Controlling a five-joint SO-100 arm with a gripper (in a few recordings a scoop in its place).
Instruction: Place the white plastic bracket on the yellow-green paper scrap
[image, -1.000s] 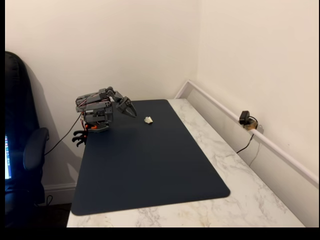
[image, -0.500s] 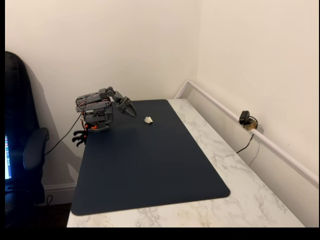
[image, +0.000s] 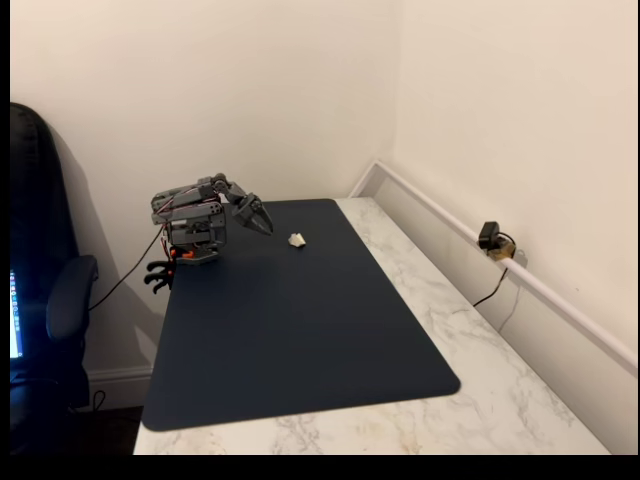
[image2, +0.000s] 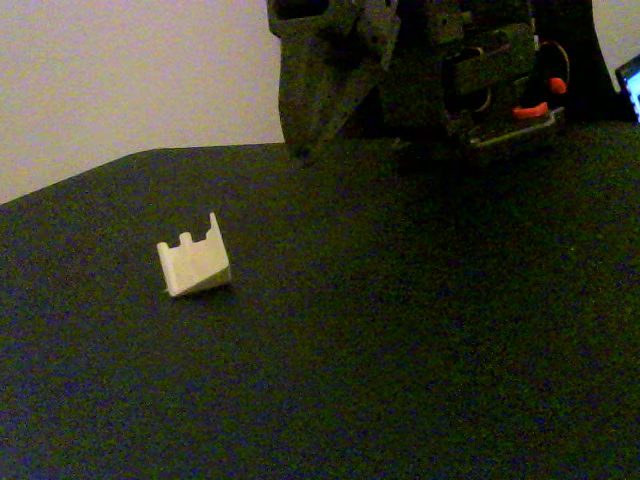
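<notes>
On the mat, white plastic bracket lies free.

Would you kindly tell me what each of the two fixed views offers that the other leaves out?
A fixed view takes in the marble table, an office chair and a small camera by the wall. A fixed view gives the white plastic bracket close up, notched and tilted. Both fixed views share the bracket lying on the dark mat, apart from the gripper.

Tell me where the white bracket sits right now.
The white plastic bracket lies on the dark mat near its far edge, just right of the gripper in a fixed view, untouched.
</notes>
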